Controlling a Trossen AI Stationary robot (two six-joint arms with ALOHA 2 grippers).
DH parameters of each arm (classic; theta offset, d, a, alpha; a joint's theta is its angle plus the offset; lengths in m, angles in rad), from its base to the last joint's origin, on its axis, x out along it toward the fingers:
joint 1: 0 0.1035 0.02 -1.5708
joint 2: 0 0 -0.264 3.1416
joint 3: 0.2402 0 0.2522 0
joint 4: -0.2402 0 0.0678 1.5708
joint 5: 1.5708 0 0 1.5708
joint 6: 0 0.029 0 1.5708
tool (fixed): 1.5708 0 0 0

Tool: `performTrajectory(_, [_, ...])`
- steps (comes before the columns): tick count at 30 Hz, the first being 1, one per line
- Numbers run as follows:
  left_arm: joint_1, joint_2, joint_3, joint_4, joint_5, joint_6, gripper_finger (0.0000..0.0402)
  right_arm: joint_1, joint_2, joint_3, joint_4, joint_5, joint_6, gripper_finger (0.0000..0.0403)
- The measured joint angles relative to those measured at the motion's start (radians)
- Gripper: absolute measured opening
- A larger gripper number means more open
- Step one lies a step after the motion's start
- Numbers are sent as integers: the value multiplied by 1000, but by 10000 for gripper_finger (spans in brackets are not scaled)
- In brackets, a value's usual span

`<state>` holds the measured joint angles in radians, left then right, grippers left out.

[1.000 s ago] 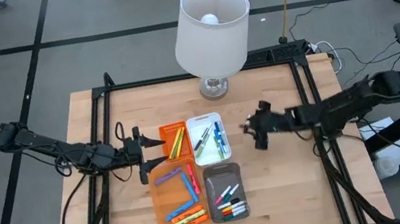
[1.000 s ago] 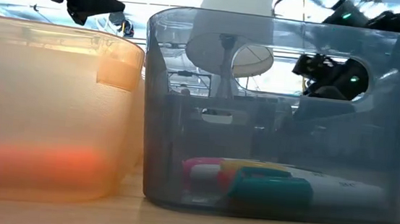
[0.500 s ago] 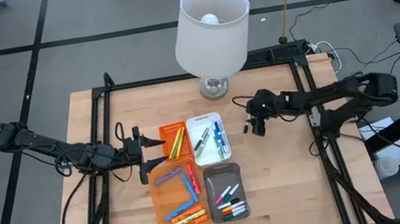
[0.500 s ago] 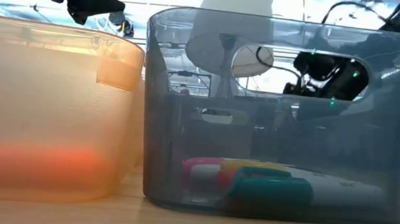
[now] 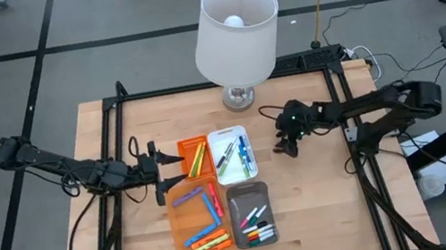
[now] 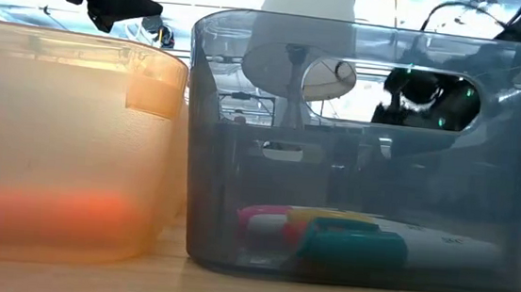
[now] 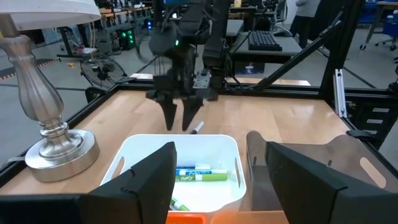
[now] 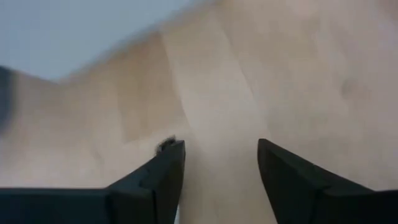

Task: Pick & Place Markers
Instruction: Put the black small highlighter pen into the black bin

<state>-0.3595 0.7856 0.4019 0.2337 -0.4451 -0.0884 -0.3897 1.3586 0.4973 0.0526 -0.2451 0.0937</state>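
My right gripper [image 5: 286, 148] stands open just right of the white tray [image 5: 225, 177], fingers pointing down at the table. In the left wrist view a white marker with a dark cap [image 7: 197, 128] lies on the wood beside one finger of my right gripper [image 7: 180, 124]. Bare wood shows between the fingers of my right gripper [image 8: 221, 149], and a dark tip [image 8: 165, 144] shows by one of them. My left gripper [image 5: 180, 170] waits open at the left of the trays, above the small orange tray [image 5: 184, 144]. Other markers lie in the trays. My right gripper comes from above, fingers pointing down at the table beside the white marker's capped end [image 7: 199, 126]. Whether a finger touches the marker, I cannot tell. The marker lies flat on the wood.
A lamp [image 5: 236, 32] stands at the far middle of the table. The large orange tray [image 5: 181, 241] and grey tray [image 5: 232, 198] stand near the front edge, holding several markers. Bare wood lies right of the trays and along the left side.
My right arm has swung toward the far edge, and its gripper has tipped downward and rolled. The fingertips have come down toward the wood right of the white tray.
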Motion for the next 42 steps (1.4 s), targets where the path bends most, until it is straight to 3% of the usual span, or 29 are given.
performTrajectory(5, [0, 0, 0, 0, 0, -1, 250, 35, -136, 3, -69, 15, -31, 179])
performTrajectory(10, [0, 0, 0, 0, 0, 0, 250, 186, -222, 2, -239, 199, -89, 170])
performTrajectory(16, [0, 0, 0, 2, 0, -3, 250, 391, -181, 2, -212, 363, -76, 169])
performTrajectory(20, [0, 0, 0, 3, 0, -14, 250, 434, -112, 2, -179, 454, -105, 169])
performTrajectory(32, [0, 0, 0, 3, -1, -3, 250, 404, 102, 6, -80, 395, -5, 165])
performTrajectory(37, [0, 0, 0, 3, -1, -4, 250, 404, 122, 6, -72, 343, 177, 123])
performTrajectory(42, [0, 0, -1, 3, -1, -4, 250, 403, 122, 5, -79, 349, 204, 63])
